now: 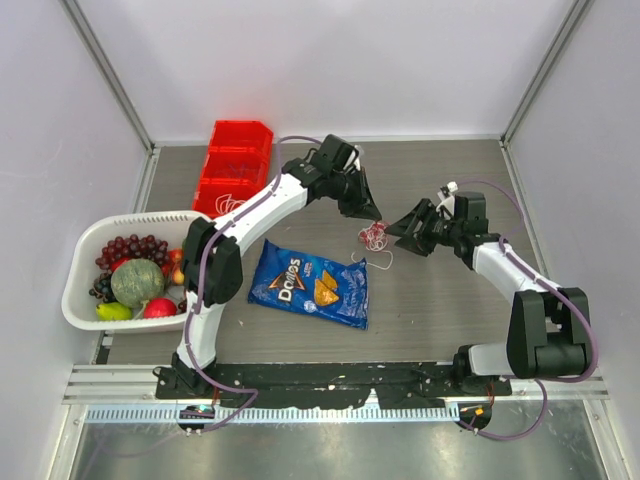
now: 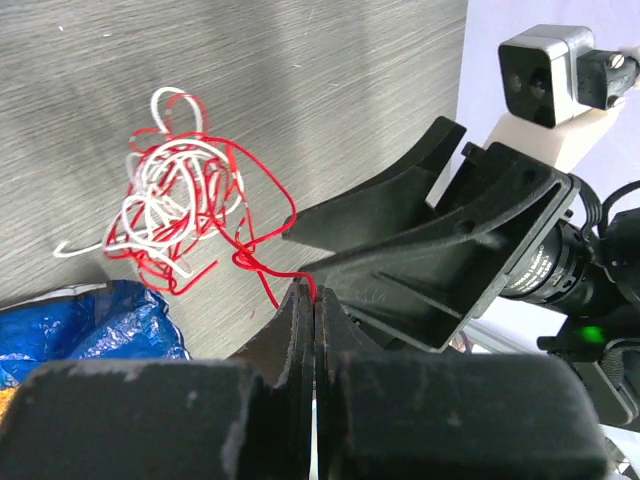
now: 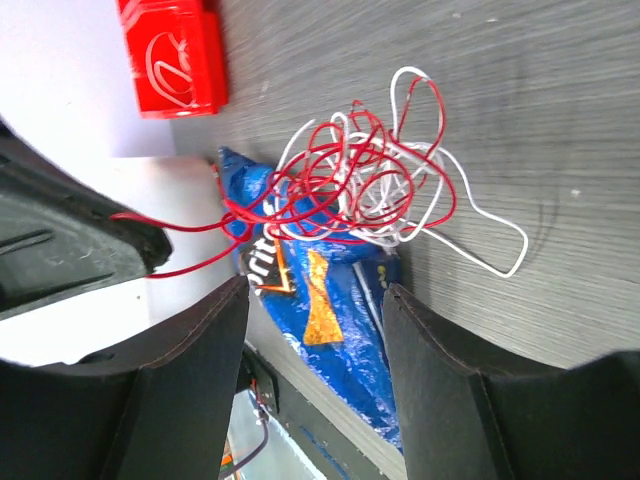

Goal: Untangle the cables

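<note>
Presently left fingers [image 2: 308,312] pinch one red strand of cables [image 2: 180,205]; right fingers [image 1: 411,231] gape.

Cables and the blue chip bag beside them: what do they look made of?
The cables look like plastic-sheathed wire, red and white: smooth skin, springy loops that hold shape. The chip bag is probably glossy printed plastic film: crinkled, with bright highlights.

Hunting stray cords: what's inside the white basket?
The white basket holds dark grapes, a green melon, a yellow-green fruit and red fruit. No cord shows; whatever lies beneath is covered, and the left arm hides its right edge.
</note>
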### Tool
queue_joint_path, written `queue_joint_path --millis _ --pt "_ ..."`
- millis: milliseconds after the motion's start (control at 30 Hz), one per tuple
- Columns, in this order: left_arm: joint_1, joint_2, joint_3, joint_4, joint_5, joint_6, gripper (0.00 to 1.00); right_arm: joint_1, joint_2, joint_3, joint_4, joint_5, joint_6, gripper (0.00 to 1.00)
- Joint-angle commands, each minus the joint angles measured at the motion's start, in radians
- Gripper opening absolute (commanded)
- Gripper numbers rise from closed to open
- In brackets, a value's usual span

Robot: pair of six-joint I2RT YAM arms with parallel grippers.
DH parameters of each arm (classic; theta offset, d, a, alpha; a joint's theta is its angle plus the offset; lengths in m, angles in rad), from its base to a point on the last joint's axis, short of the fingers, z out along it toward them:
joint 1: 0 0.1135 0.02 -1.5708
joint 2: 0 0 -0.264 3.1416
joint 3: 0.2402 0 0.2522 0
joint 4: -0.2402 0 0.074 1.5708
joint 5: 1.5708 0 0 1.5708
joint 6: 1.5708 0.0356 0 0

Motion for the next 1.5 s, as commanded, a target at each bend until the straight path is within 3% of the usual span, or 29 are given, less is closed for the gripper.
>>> queue_joint_path --millis 0,400,767,1467 --pt "0.006 -0.064 0.002 0.065 0.075 -0.018 0.0 0.007 -0.055 -0.001 0.183 -0.117 0.062 0.61" --pt "0.005 -0.078 -0.032 0.114 0.11 -0.062 0.0 0.033 -0.015 0.021 0.234 -0.124 0.103 0.61" --pt "0.006 -0.133 -0.148 0.324 0.182 -0.226 0.0 0.082 0.04 -0.005 0.348 -0.111 0.18 0.61" --pt "0.006 -0.181 -0.213 0.432 0.202 -0.312 0.0 0.084 0.135 -0.034 0.441 -0.093 0.28 0.61"
